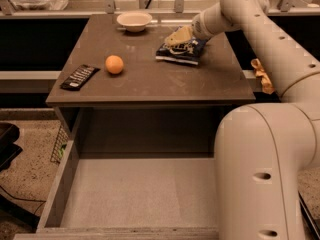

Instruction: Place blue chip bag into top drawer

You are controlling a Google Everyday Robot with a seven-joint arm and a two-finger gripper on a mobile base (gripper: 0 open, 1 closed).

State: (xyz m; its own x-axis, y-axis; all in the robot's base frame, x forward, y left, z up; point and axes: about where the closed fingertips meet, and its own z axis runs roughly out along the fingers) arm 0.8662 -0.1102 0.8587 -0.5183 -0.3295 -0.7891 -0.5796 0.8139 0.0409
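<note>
fingers seemingly spread atop dark-blue bag

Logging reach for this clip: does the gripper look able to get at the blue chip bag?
Probably yes: the gripper is right over the far edge of the blue chip bag, nothing lies on it, and the orange and bowl sit apart.

Dim, warm overhead light. Faint glare on the tabletop beside the bowl. Heavy shadow under the tabletop. The gripper, over the blue chip bag, is evenly lit.
</note>
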